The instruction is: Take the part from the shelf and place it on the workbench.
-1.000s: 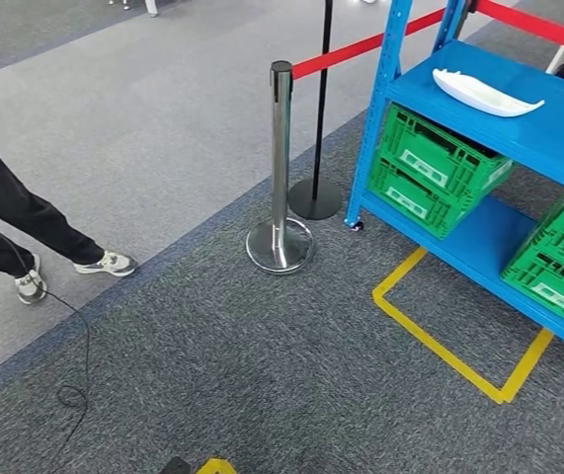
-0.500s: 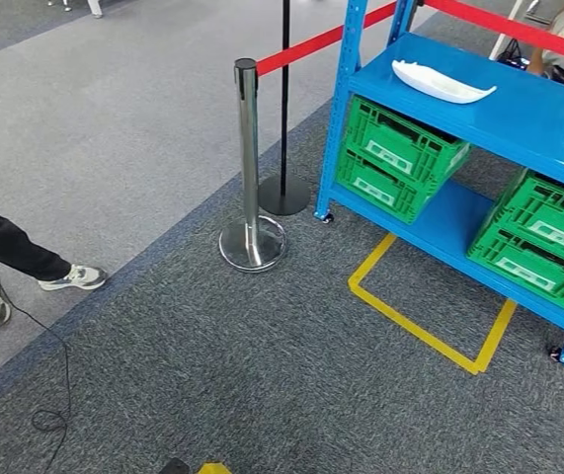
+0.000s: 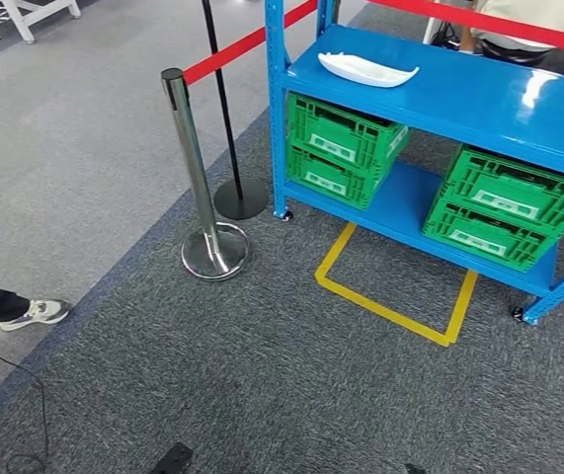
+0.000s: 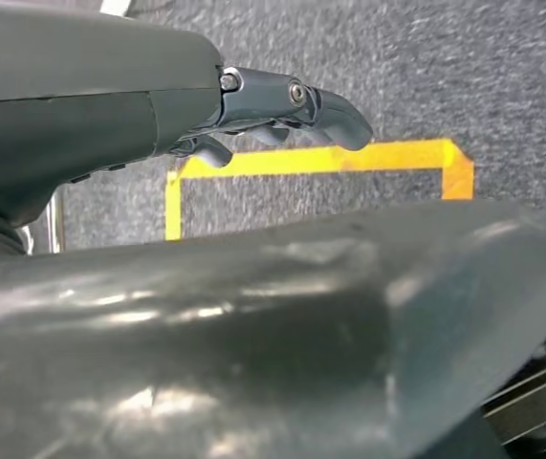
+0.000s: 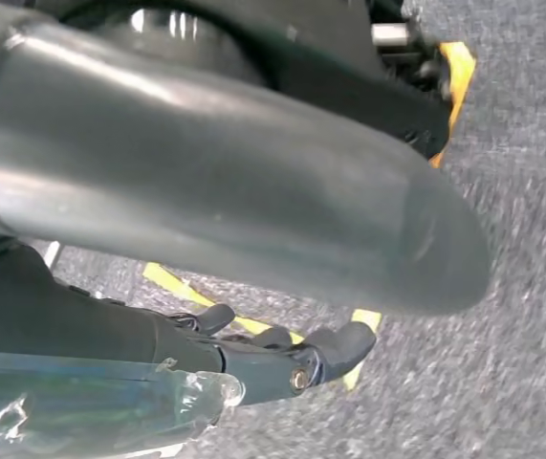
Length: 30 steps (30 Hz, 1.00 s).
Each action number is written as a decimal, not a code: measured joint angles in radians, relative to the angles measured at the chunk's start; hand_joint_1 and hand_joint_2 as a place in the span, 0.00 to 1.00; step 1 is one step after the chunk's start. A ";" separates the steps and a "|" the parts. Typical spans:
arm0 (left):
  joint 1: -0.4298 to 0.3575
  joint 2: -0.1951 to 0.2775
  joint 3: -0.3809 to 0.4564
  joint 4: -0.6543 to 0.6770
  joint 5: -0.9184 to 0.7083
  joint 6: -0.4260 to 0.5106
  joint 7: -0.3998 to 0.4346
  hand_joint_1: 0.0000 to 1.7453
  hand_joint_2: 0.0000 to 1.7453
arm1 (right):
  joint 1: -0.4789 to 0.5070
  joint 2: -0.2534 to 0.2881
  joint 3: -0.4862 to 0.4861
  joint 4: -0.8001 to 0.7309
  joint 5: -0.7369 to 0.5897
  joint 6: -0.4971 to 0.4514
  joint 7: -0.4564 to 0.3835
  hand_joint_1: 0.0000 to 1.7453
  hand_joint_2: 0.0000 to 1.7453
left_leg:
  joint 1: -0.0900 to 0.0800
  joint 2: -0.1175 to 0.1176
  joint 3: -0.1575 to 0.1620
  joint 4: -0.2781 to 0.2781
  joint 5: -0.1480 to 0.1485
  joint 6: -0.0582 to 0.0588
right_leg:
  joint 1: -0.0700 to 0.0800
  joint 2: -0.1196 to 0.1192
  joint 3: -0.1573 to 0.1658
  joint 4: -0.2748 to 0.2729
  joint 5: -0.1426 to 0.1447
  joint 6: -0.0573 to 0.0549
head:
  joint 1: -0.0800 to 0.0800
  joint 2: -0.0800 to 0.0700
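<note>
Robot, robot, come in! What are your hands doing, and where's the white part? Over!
Left hand and right hand hang over the carpet, holding nothing. White part lies on the blue shelf's top level, untouched. Silver post stands left of the shelf.

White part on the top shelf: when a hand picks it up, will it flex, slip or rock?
The white part looks like thin moulded plastic, so probably light and fairly stiff. Its glossy surface may slip between the fingers. It is long, shallow and tapers to a point toward the right, so gripped at one end it would likely tilt. It lies flat on the blue shelf, so rolling seems unlikely.
</note>
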 joint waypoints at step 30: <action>0.032 0.005 0.010 0.000 0.001 0.004 -0.004 0.00 0.00 | 0.015 0.005 -0.001 0.000 0.035 -0.019 0.012 0.00 0.00 | 0.001 0.006 -0.013 0.037 -0.035 -0.003 | -0.001 -0.014 -0.012 0.004 0.004 -0.003 | 0.001 0.000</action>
